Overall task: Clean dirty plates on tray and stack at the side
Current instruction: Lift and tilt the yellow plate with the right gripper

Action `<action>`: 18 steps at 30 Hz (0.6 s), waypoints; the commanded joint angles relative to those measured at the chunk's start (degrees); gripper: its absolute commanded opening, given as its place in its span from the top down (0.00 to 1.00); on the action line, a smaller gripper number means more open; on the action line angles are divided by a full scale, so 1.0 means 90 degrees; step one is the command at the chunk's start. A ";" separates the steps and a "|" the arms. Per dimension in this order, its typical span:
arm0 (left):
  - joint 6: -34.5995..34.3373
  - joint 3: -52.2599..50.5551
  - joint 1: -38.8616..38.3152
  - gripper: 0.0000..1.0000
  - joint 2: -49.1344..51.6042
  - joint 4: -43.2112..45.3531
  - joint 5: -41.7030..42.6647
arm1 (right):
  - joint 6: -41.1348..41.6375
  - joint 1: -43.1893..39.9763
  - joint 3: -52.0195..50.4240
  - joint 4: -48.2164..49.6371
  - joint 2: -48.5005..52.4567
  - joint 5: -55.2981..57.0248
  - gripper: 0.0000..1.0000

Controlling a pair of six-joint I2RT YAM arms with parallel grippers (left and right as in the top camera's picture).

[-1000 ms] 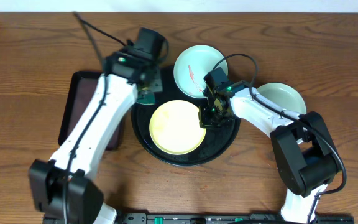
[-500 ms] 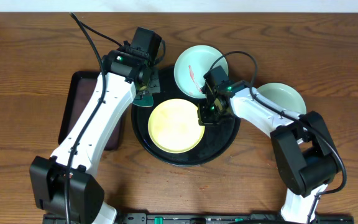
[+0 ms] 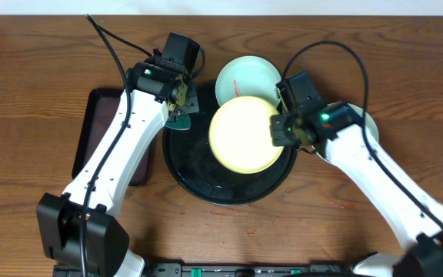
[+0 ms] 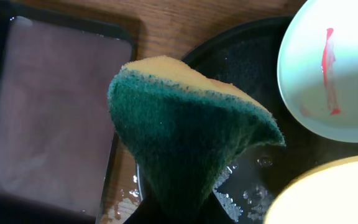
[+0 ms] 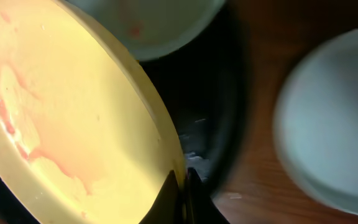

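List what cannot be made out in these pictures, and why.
- Left wrist: the sponge hides the jaws holding it.
- Overhead: the held yellow plate covers part of the smeared turquoise plate.
- Right wrist: the pale plate at the right is blurred; any smear cannot be told.

Tray (image 3: 194, 175) glossy blk w/ wet sheen — sponge (image 4: 185, 143) rough, table (image 3: 37, 69) wood.

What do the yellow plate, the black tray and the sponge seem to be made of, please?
The yellow plate looks like matte plastic or melamine: thin rim, even colour, though ceramic is possible. The black tray seems glossy plastic or lacquer; droplets bead and light reflects on it. The sponge is yellow foam with a coarse green scouring layer, folded softly.
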 commanded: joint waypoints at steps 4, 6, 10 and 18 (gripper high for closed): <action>-0.0036 0.0046 0.0002 0.93 0.0017 0.0087 -0.0012 | -0.0165 0.0527 0.0029 0.0002 -0.0585 0.2783 0.99; -0.0036 0.0046 0.0002 0.93 0.0017 0.0085 -0.0012 | -0.0165 0.0758 0.0029 0.0000 -0.0692 0.3456 0.99; -0.0036 0.0046 0.0002 0.93 0.0017 0.0090 -0.0012 | -0.0338 0.1205 0.0029 -0.0005 -0.0755 0.4600 0.99; -0.0039 0.0046 0.0002 0.93 0.0017 0.0087 -0.0012 | -0.0695 0.2081 0.0029 0.0143 -0.0753 0.6326 0.99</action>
